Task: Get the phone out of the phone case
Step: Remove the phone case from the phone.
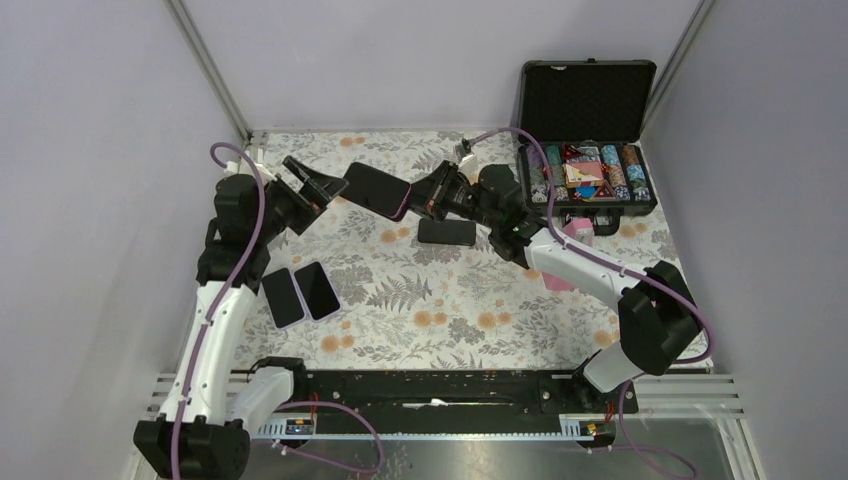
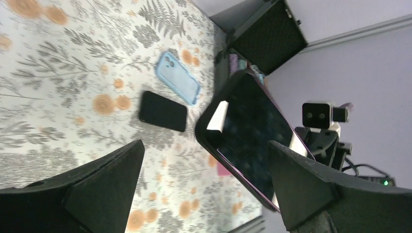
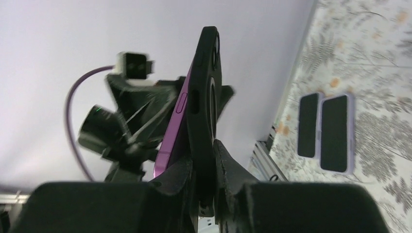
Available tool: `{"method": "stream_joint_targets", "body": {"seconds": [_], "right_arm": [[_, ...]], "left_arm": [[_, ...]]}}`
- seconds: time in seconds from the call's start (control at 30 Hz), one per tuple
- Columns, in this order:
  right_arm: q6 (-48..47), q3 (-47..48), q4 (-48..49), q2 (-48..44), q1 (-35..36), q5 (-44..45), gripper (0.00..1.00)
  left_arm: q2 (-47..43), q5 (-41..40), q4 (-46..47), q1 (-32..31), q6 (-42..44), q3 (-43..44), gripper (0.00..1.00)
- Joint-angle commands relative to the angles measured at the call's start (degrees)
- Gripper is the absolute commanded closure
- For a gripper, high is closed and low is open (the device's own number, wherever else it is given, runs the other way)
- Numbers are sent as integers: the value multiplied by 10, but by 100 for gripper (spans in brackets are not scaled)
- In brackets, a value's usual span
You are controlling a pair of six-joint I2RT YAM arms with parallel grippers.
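Top external view: right gripper (image 1: 420,201) clamps one end of the raised phone (image 1: 378,189), while left gripper (image 1: 331,192) gapes wide at the opposite end, above the table (image 1: 460,300).

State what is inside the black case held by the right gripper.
A purple phone, one edge already out of the case. The right gripper hides its lower end.
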Motion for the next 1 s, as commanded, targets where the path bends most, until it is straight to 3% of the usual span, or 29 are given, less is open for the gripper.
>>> {"method": "stream_joint_targets", "body": {"seconds": [0.0, 0.1, 0.2, 0.27, 0.4, 0.57, 0.73, 0.87, 0.97], "right_arm": [[-4, 14, -88, -35, 5, 38, 100], [-22, 43, -185, -26, 6, 42, 100], [-44, 70, -268, -16, 9, 52, 100], [-56, 86, -311, -13, 12, 60, 100], [-62, 95, -356, -10, 17, 66, 100], [-68, 94, -361, -8, 25, 64, 100], [-63, 88, -362, -8, 30, 64, 100], [-64, 85, -361, -12, 32, 72, 100], [-62, 86, -361, -12, 32, 71, 100]], "left_arm": [[-44, -16, -5, 0, 130, 19, 1], [-54, 11, 13, -30, 182, 17, 3], [-51, -49, -10, -113, 263, 31, 5], [-42, -91, -18, -179, 313, 37, 13], [-18, -39, -15, -237, 412, 38, 18], [15, -30, -13, -277, 471, 41, 19], [29, -35, 3, -298, 520, 33, 33], [36, -31, 18, -308, 550, 14, 36], [37, -40, 19, -311, 551, 8, 43]]}}
